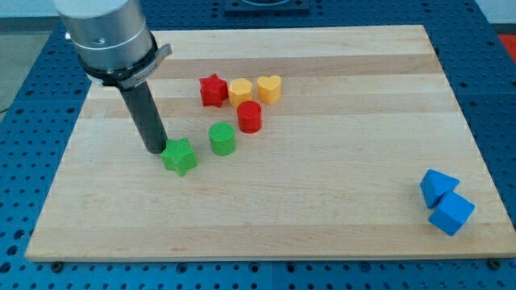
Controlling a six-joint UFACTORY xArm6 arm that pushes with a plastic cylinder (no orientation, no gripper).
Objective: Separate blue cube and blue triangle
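The blue cube [451,213] and the blue triangle [437,187] lie touching each other near the board's lower right corner, the triangle just above and left of the cube. My tip [155,150] rests on the board at the view's left, far from both, right beside the left side of a green star [180,156].
A green cylinder [222,138] sits right of the green star. Above it are a red cylinder [250,117], a red star [214,90], a yellow hexagon-like block [240,92] and a yellow heart [269,89]. The wooden board [322,209] ends close to the blue blocks.
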